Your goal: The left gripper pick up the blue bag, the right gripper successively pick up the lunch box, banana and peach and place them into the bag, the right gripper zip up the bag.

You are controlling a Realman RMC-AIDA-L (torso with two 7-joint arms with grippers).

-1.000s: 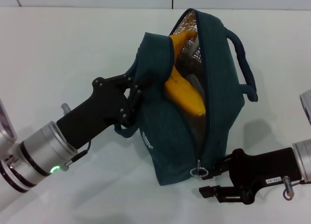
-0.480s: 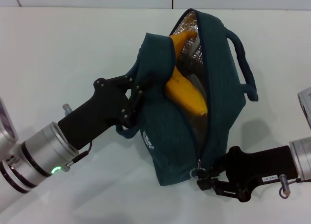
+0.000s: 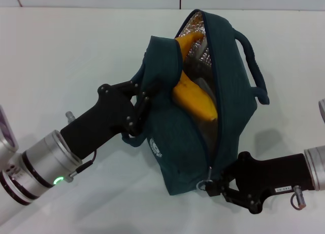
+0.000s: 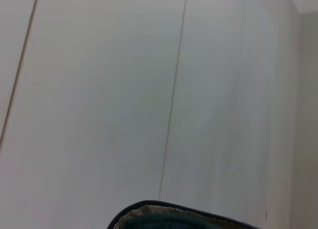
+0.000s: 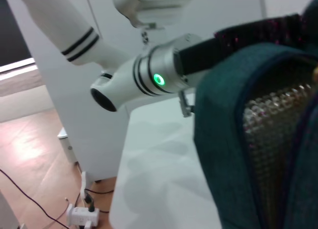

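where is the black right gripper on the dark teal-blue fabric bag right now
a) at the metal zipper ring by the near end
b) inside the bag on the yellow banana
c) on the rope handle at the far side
a: in the head view the right gripper sits at the zipper ring on the near end of the blue bag, while the left gripper holds the bag's other side.

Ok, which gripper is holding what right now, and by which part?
The left gripper grips the blue bag by the fabric of its side panel near the handle. The right gripper is at the zipper ring pull; whether it pinches it cannot be told.
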